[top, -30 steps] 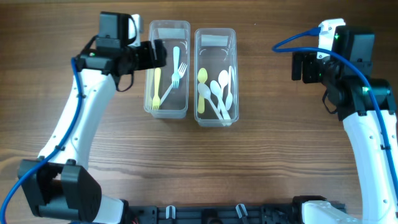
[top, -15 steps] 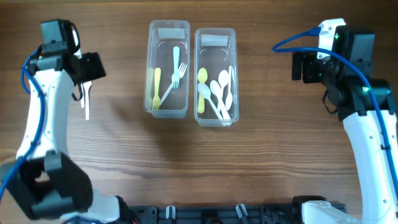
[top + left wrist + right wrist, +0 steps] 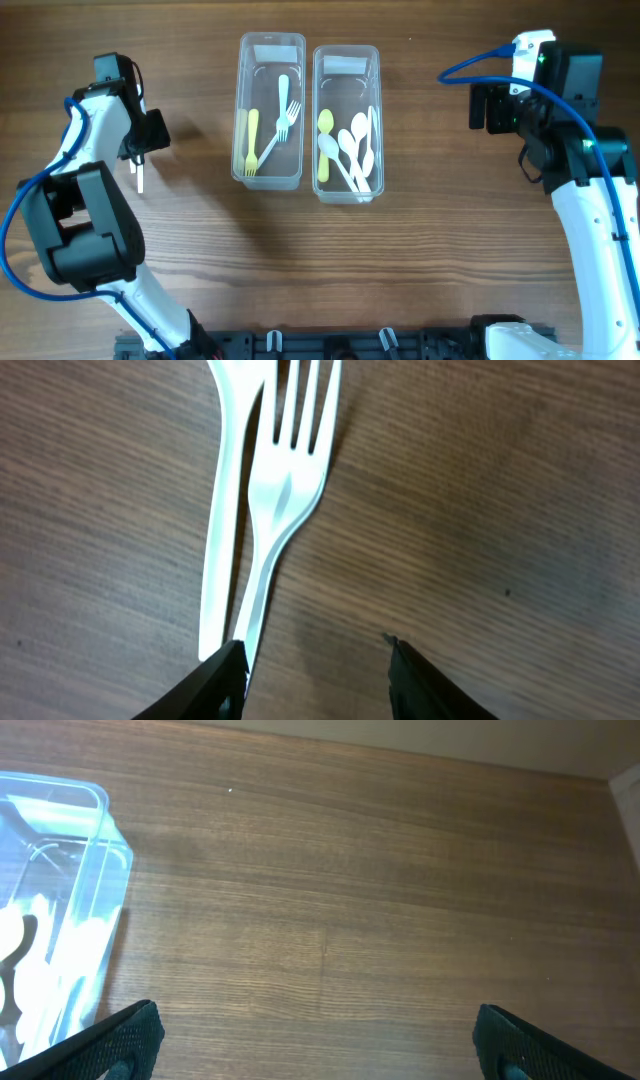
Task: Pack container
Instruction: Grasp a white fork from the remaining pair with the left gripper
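On a dark wood-grain table [image 3: 420, 260], the left gripper [image 3: 320, 682] hangs low over a white plastic fork [image 3: 287, 490] that lies flat on the wood, well apart from two clear rectangular plastic containers. Its jaws stand apart, with bare wood showing between the black fingertips [image 3: 222, 678]. The fork's handle runs down to the inner edge of one fingertip, though whether the two touch cannot be told. A second white plastic utensil [image 3: 222, 510] lies tight along the fork's side; its head is out of the wrist camera's view and its kind is unclear. From overhead the pair shows only as a thin white strip just beside the gripper, on the side toward the robot's base. The containers sit side by side, long walls close together, at the far middle of the table. The container nearer the left arm [image 3: 237, 120] holds a yellow fork [image 3: 251, 142], a pale blue fork [image 3: 283, 100] and another white fork [image 3: 272, 146]. The container nearer the right arm [image 3: 316, 100] holds a yellow spoon [image 3: 324, 145] and a cluster of white spoons [image 3: 356, 150]. The right gripper [image 3: 318, 1045] hovers above bare table beside the spoon container, its jaws spread wide with nothing between them.
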Tool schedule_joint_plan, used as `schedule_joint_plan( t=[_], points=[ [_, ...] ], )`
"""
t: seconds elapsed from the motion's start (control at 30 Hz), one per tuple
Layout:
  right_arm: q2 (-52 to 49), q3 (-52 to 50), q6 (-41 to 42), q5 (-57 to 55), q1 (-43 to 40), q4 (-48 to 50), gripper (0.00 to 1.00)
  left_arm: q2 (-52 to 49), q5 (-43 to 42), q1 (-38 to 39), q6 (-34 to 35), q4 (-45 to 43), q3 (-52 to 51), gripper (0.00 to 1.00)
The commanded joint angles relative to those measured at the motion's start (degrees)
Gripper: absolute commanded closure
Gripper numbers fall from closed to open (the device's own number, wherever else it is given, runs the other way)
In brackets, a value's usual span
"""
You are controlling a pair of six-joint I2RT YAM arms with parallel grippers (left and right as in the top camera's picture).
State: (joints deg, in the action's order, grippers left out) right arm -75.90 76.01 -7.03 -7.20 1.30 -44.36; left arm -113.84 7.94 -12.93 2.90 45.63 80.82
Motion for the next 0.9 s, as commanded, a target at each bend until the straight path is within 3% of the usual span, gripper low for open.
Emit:
schedule_joint_plan(
  t=[0.0,0.17,0.27,0.87],
  points=[
    [-0.5,0.4,-0.5,-1.2,-0.1,0.2,0.00,-0.7,0.7,-1.2,-1.5,-1.7,-0.3,0.49],
    [-0.5,0.4,-0.5,-1.2,-0.1,0.2,0.00,-0.7,-1.7,-2.5,-4.5,-3.7,-0.3,0.46],
    [-0.5,0.4,-0.5,-1.2,-0.1,0.2,0.00,-0.9,-6.0,-2.7,-10.1,-5.0,-0.3,0.46],
    [-0.5,0.4,-0.5,-1.2,-0.1,0.2,0.00,-4.5,-7.1,-2.7,-13.0,-8.4,-0.3,0.39]
  ],
)
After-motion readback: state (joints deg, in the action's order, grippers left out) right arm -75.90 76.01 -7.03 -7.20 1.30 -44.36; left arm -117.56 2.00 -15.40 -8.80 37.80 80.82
